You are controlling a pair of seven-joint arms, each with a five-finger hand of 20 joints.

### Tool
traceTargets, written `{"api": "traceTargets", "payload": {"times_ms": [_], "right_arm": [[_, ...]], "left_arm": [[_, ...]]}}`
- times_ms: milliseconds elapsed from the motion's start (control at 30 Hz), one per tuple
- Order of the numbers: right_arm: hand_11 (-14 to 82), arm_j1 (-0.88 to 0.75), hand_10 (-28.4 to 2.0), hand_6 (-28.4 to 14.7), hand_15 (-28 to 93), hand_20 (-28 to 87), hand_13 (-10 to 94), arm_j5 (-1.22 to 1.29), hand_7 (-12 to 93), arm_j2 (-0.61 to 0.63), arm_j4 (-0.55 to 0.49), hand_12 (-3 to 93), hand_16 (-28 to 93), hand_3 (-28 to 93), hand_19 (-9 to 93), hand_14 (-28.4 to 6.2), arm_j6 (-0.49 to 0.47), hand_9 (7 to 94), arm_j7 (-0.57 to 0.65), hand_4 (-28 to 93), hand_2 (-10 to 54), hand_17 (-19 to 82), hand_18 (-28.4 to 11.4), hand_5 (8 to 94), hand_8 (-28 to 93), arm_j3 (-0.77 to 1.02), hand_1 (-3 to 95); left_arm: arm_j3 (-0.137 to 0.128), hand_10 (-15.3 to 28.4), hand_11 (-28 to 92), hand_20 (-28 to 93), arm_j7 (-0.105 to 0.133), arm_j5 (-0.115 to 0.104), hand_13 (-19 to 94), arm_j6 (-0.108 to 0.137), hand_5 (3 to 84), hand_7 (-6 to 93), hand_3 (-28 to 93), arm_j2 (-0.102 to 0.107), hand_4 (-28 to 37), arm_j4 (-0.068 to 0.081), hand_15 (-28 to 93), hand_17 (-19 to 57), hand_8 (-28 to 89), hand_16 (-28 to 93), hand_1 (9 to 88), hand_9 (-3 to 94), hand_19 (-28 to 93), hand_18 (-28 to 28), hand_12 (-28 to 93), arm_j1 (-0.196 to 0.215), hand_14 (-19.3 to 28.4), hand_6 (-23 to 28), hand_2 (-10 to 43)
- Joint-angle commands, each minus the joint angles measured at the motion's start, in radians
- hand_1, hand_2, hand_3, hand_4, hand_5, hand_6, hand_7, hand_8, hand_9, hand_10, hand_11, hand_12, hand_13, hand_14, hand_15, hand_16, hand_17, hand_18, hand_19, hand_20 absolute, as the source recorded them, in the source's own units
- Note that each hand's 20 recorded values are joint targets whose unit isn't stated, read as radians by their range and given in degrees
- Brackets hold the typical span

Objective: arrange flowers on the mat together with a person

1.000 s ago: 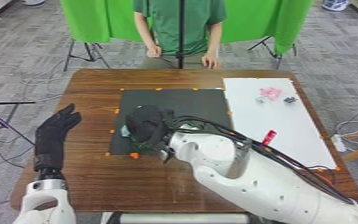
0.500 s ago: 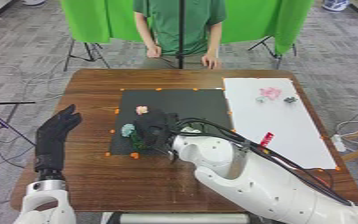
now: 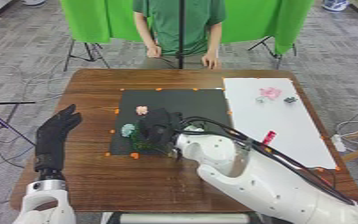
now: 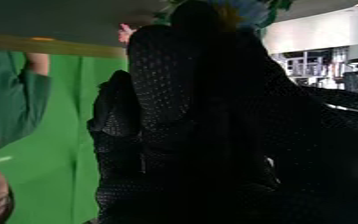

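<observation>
We've got the right hand (image 3: 159, 126) over the dark mat (image 3: 198, 102), a bit left of the middle of the head view. It's about a third open, but can't tell you, tbh, if it's clamped on anything. In the right wrist view, its black glove comes right up to a blue flower (image 4: 248, 11) with an orange-yellow middle, near the top edge of the frame. We can't say if that one is gripped, touched or just close by.

On the mat in the head view, we see a pale pink flower (image 3: 142, 110) near the hand, toward the mat's upper left. Below it there's a light blue flower (image 3: 127, 130), with green foliage (image 3: 141, 143) just beside it, lower down.

Over in the upper right of the frame, a pink flower (image 3: 270, 92) lies on the white mat (image 3: 251, 120), with a little pale green one (image 3: 261, 100) just beside it and a dark grey-green one (image 3: 290, 100) to the right. A red item (image 3: 269, 137) lies lower on the white.

Our left hand (image 3: 56, 128) is at the left of the frame, fingers partly bent, hand only partly open and holding nothing, well apart from the flowers.
</observation>
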Motion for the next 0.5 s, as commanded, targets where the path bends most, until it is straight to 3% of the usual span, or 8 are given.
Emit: {"api": "traceTargets", "payload": {"times_ms": [33, 333, 500], "right_arm": [[9.0, 0.014, -7.3, 6.7, 45, 52, 83, -0.012, 20, 0.017, -0.010, 45.5, 40, 63, 82, -3.2, -0.016, 84.5, 0.002, -20, -9.5, 43, -17.2, 64.2, -10, 0.014, 53.6], [9.0, 0.017, -7.7, 6.6, 45, 52, 82, 0.007, 19, 0.031, -0.027, 45.3, 39, 64, 81, -3.6, -0.056, 83.3, 0.003, -21, -9.5, 42, -17.8, 62.5, -12, 0.031, 52.4], [9.2, 0.028, -7.7, 6.7, 44, 52, 82, 0.018, 19, 0.039, -0.048, 45.0, 39, 64, 81, -3.7, -0.100, 83.0, 0.003, -21, -9.5, 42, -18.1, 62.7, -12, 0.028, 51.8]], "left_arm": [[0.004, 13.7, 18, 16, -0.007, 0.003, 36, -0.009, 45.1, 11.7, 68, 0.000, -28.3, 0.007, 14, 5.9, -7, 0, 21.2, 44.6, 11, 11.6, 13, 0.000, 17.3, 5.7, 10.0], [0.005, 13.7, 18, 16, -0.005, 0.003, 36, -0.009, 45.0, 11.8, 68, 0.009, -28.3, 0.011, 14, 5.8, -7, 0, 21.1, 44.6, 11, 11.6, 13, -0.013, 17.3, 5.7, 9.1], [0.002, 13.7, 18, 16, -0.003, 0.004, 36, -0.005, 45.0, 11.8, 69, 0.007, -28.3, 0.006, 15, 5.8, -7, 0, 21.0, 44.6, 11, 11.6, 13, -0.005, 17.3, 5.7, 8.6]]}}
